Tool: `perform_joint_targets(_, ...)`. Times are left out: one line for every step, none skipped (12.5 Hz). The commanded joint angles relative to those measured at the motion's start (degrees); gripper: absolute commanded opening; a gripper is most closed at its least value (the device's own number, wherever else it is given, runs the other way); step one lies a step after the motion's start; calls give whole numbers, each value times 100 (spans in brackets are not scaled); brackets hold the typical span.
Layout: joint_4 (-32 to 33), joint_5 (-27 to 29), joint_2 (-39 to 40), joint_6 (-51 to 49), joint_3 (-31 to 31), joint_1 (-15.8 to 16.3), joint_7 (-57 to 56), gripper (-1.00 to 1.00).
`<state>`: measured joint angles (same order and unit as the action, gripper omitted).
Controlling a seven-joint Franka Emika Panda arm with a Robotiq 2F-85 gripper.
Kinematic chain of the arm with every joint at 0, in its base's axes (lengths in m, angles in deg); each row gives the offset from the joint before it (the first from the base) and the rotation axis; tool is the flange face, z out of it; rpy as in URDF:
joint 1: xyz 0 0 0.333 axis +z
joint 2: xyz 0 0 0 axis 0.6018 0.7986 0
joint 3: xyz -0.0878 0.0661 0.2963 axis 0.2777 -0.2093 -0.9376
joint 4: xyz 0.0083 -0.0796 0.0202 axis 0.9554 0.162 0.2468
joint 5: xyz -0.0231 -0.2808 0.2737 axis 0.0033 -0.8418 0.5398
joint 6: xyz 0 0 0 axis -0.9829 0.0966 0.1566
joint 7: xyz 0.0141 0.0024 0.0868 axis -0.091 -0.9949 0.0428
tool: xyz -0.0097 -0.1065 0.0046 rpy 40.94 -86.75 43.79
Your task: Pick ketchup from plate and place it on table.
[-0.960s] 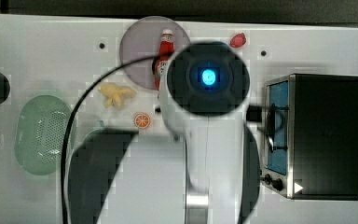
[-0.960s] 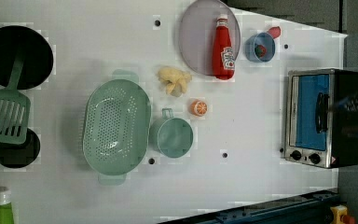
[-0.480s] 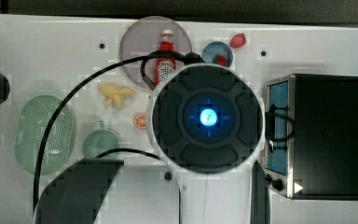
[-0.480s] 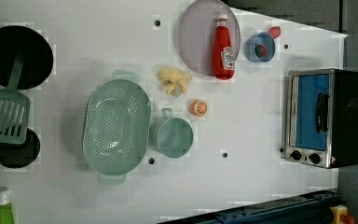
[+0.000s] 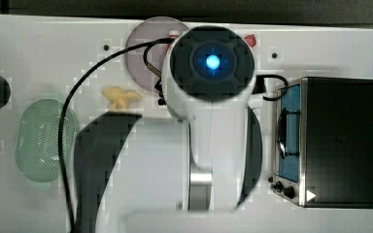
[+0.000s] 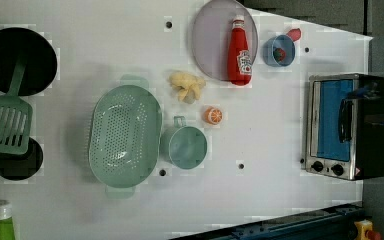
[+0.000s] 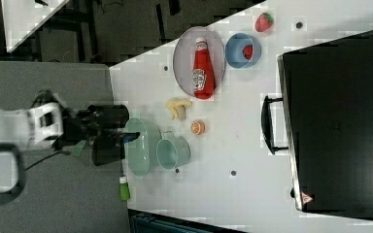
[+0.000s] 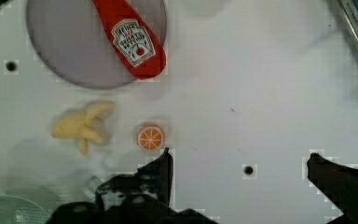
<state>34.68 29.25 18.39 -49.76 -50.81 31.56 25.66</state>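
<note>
Top view: arm (image 5: 212, 97) covers most of the plate (image 5: 141, 43).
Left view: ketchup (image 6: 239, 50) lies on the plate (image 6: 212, 40), long axis up-down, cap toward the left view's top.
Right view: ketchup (image 7: 202, 69) on the plate (image 7: 183, 58), cap toward the right view's top.
Wrist view: gripper (image 8: 238, 161) spread wide, holding nothing, over bare tabletop (image 8: 261, 84); ketchup (image 8: 133, 39) base overhangs the plate (image 8: 65, 42) rim.

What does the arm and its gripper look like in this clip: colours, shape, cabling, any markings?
A white arm with a round black cap bearing a glowing blue light. Black cables loop off it. The gripper has two dark, tapering fingers. No markings legible.
</note>
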Motion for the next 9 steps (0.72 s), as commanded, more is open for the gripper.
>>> perform_joint_targets(50, -12, 424, 244, -74, -12, -759, 100)
perform_joint_targets(32, -14, 602, 399, -111, 1, -760, 100)
perform_joint_targets(17, -15, 782, 533, -143, 19, -760, 100)
perform_joint_targets(-26, -15, 969, 683, -168, 47, -765, 100)
perform_joint_targets(-64, -16, 1153, 827, -188, 76, -777, 100)
perform_joint_targets(-106, -16, 1336, 981, -219, 95, -814, 100)
perform_joint_targets(-139, -16, 1517, 1160, -239, 116, -897, 100)
perform_joint_targets(-173, -27, 1695, 1333, -243, 138, -1050, 100)
perform_joint_targets(-189, -55, 1865, 1513, -243, 153, -1249, 100)
